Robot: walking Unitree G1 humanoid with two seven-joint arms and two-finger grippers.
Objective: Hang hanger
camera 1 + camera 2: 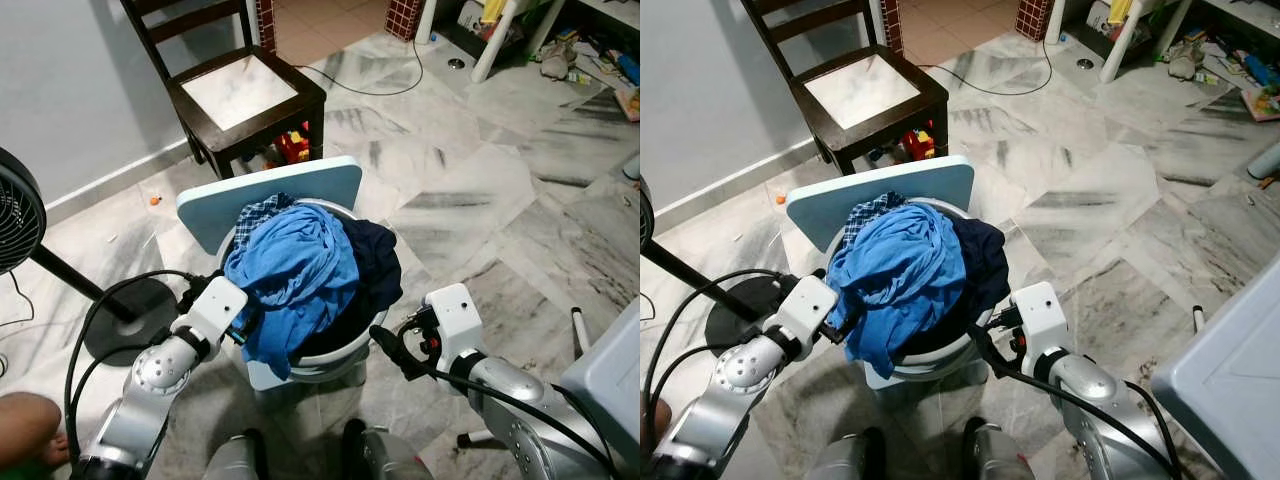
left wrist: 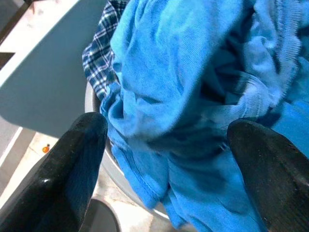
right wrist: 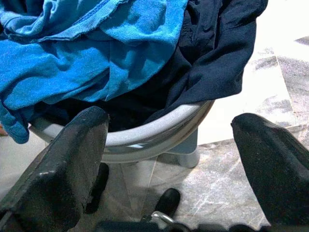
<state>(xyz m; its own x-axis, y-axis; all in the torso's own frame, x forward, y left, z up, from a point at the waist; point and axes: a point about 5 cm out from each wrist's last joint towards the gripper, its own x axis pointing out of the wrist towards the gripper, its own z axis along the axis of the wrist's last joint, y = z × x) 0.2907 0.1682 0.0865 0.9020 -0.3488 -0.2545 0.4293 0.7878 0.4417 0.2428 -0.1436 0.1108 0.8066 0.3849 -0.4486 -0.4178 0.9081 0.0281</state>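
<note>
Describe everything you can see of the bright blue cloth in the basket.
The blue cloth is a soft, crumpled knit garment, heaped on top of the round pale basket. One end hangs over the near rim. It lies against a dark navy garment and covers a checked cloth. The left pincer, open, is close before it.

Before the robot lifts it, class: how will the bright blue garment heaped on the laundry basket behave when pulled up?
The bright blue garment is crumpled in soft folds and droops over the basket rim, so it will likely hang limp and stretch out. It lies across a dark navy garment and a checked cloth, so it may drag those along.
</note>
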